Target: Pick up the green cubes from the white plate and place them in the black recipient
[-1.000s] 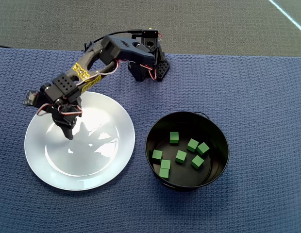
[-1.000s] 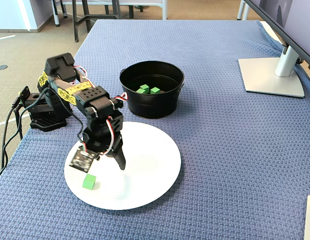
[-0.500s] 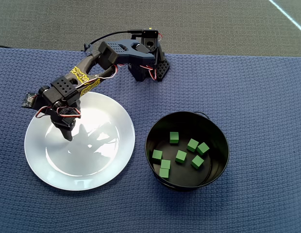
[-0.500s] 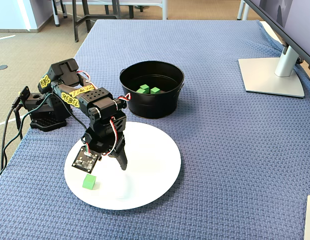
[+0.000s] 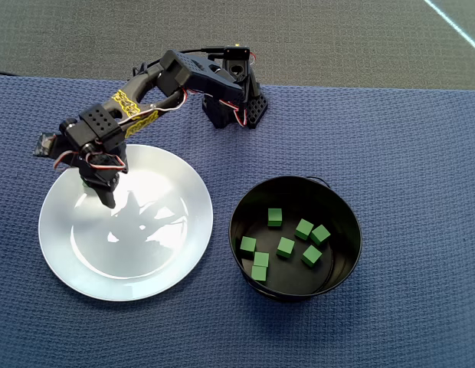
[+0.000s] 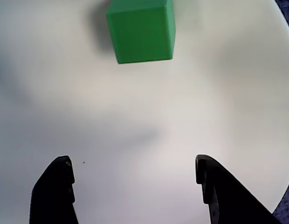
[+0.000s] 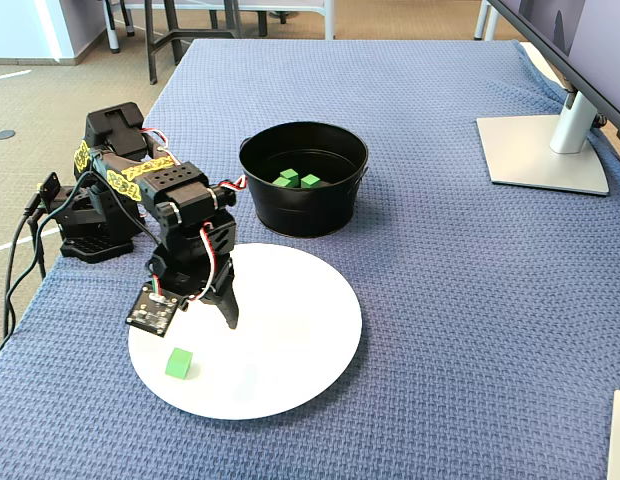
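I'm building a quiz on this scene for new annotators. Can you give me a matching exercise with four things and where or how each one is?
Things:
1. lone green cube
2. eight green cubes
3. gripper
4. monitor stand

Places or states:
A. inside the black pot
B. on the blue cloth, far right in the fixed view
C. open and empty above the white plate
D. lying on the plate near its edge

Pairs: 1-D, 2-A, 3-C, 4-B
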`<action>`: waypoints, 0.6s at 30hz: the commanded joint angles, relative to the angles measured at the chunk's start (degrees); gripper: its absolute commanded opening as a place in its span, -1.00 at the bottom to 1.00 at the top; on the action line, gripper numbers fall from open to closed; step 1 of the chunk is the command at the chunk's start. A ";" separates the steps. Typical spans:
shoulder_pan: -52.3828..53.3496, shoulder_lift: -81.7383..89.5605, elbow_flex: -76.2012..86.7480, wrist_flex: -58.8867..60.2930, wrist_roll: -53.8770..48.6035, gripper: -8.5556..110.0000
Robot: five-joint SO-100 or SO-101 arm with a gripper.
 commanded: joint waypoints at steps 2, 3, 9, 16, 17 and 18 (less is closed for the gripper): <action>2.20 6.94 0.53 11.87 -1.93 -0.41; 2.81 7.21 0.97 11.87 -2.55 -0.41; 6.68 6.68 -2.20 10.02 -2.64 -0.41; 8.35 2.29 -5.89 5.01 -4.13 -0.41; 8.35 2.02 -6.42 4.75 -4.22 -0.41; 8.26 1.93 -6.50 3.96 -4.22 -0.41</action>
